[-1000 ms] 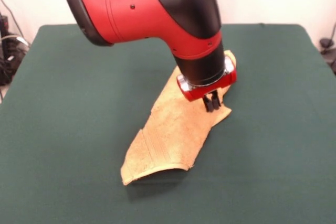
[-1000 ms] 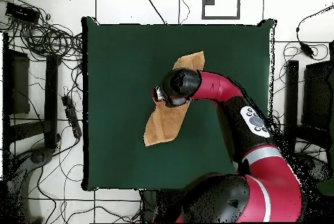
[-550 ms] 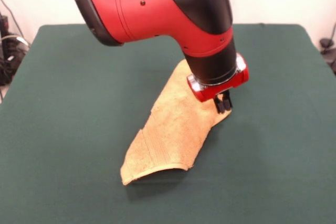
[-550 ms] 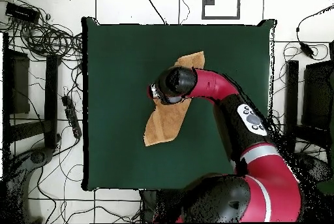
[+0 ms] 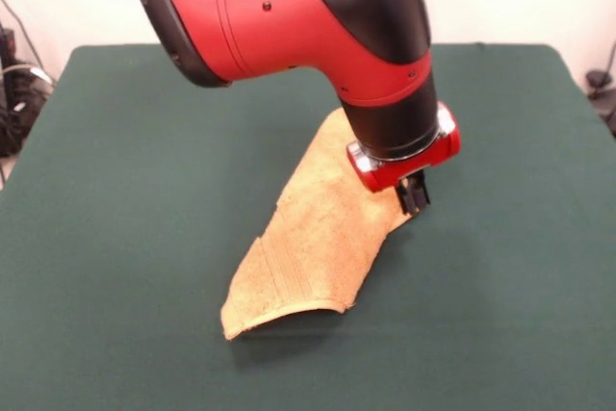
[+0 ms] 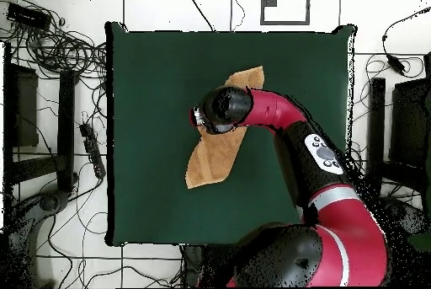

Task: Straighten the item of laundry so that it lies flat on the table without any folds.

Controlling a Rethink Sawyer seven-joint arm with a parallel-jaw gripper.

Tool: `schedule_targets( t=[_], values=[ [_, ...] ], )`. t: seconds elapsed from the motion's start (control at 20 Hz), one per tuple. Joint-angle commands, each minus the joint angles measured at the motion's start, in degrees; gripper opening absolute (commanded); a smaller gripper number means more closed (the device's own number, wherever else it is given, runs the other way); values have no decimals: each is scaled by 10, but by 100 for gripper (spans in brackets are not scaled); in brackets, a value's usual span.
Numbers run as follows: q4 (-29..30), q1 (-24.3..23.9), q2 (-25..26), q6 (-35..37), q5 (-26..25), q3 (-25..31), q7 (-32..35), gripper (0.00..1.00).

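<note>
The item of laundry [image 5: 308, 247] is an orange-tan terry towel lying folded in a long slanted strip near the middle of the green table [image 5: 135, 190]. Its near end curls up a little off the cloth, and woven bands cross it there. My gripper [image 5: 414, 197] is low at the towel's right-hand corner, right at its edge. It does not hold the cloth. In the overhead view the towel [image 6: 210, 163] runs diagonally, and the arm's wrist [image 6: 223, 109] covers its middle and hides the gripper.
The red and black arm [image 5: 289, 16] reaches over the towel's far half and hides part of it in the front view. Cables [image 6: 59, 50] and gear lie on the floor to the left of the table [image 6: 151, 92] in the overhead view.
The gripper has slid to the right along the towel, from over its right part to its right-hand corner. The towel's shape looks the same.
</note>
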Motion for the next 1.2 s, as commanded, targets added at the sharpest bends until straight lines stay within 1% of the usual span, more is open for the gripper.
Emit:
schedule_targets(
  t=[0.05, 0.3, 0.5, 0.75, 0.95, 1.2],
  values=[
    [-3, 35, 40, 45, -11, 22, -18, 0],
    [6, 39, 33, 78, -13, 9, -14, 0],
    [6, 41, 35, 77, -15, 6, -11, 0],
    [-12, 53, 35, 100, -18, -4, -3, 0],
    [-15, 57, 28, 100, -21, -10, 5, 0],
    [-11, 62, 16, 71, -31, -25, 23, 0]
  ],
)
